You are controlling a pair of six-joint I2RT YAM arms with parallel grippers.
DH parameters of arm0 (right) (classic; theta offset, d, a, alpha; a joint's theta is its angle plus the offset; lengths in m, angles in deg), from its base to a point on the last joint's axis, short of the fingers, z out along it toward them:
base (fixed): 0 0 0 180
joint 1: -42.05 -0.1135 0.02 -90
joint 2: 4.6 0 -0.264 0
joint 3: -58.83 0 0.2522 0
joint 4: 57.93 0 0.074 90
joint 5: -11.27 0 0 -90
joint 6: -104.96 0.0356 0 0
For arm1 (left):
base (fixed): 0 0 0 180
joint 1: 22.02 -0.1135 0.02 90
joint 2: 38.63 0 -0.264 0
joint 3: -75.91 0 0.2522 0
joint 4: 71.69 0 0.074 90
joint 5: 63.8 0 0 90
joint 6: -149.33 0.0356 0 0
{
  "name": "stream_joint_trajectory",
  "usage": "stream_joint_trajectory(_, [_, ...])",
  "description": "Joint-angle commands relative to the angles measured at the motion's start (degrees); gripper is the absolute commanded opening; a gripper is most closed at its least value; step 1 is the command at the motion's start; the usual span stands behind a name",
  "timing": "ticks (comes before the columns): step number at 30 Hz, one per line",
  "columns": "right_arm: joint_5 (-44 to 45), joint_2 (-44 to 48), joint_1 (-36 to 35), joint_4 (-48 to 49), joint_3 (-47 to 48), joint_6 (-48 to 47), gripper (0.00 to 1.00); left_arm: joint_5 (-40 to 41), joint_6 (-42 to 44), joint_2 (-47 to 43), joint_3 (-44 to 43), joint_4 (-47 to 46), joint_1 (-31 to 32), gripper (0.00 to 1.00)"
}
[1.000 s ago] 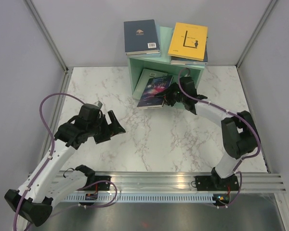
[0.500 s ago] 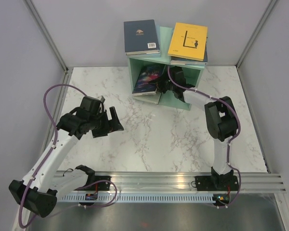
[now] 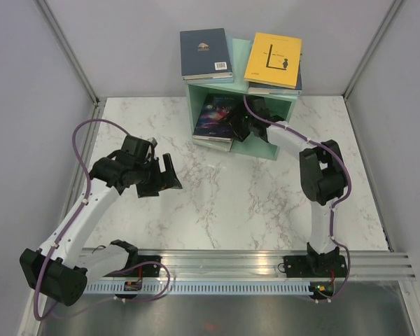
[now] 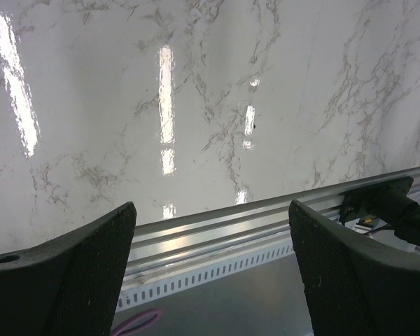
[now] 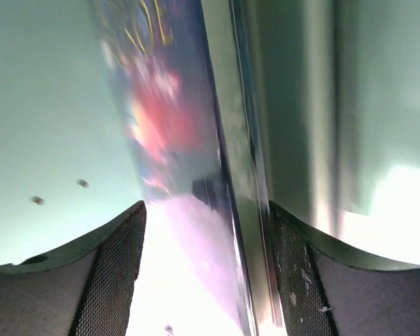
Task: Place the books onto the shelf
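galaxy book sits partly inside shelf at desk's 12 o'clock. r pincer released, jaws astride the book. l pincer wide apart, empty, at 9 o'clock.

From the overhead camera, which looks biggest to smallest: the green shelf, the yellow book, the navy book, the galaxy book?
1. shelf
2. yellow book and navy book: too alike to rank
3. galaxy book, though it is partly hidden inside the shelf
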Motion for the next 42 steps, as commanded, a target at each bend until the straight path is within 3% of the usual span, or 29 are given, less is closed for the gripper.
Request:
stream_joint_trajectory(1, [4.15,2.61,-0.38,-16.10,-0.15,-6.21,0.74,-2.00,2.01,0.27,0.19,-2.19,-0.34,0.91])
stream_joint_trajectory(8, [7.76,3.49,0.06,-30.60,4.33,-12.81,0.74,-1.83,0.43,-0.43,1.77,-3.06,-0.34,0.91])
stream_joint_trajectory(20, [5.57,19.28,-0.37,-31.58,-7.61,-18.08,0.73,0.63,-1.42,-2.62,0.90,-2.89,-0.34,0.91])
stream_joint_trajectory(29, [2.32,35.10,-10.64,-30.01,-15.61,-19.67,0.73,5.38,-0.80,-2.54,-4.02,-1.66,-0.34,0.93])
stream_joint_trajectory(35, [1.79,46.54,-16.19,-30.35,-16.76,-22.13,0.73,7.58,-1.42,-1.84,-12.62,-1.22,-0.25,0.95])
stream_joint_trajectory(38, [1.17,51.55,-16.20,-33.16,-13.08,-25.55,0.73,7.93,-1.25,-1.22,-22.80,-0.08,-0.34,0.98])
stream_joint_trajectory(42, [2.13,57.53,-16.20,-35.89,-6.75,-30.74,0.75,10.64,1.03,-0.87,-30.21,-1.73,-0.34,1.00])
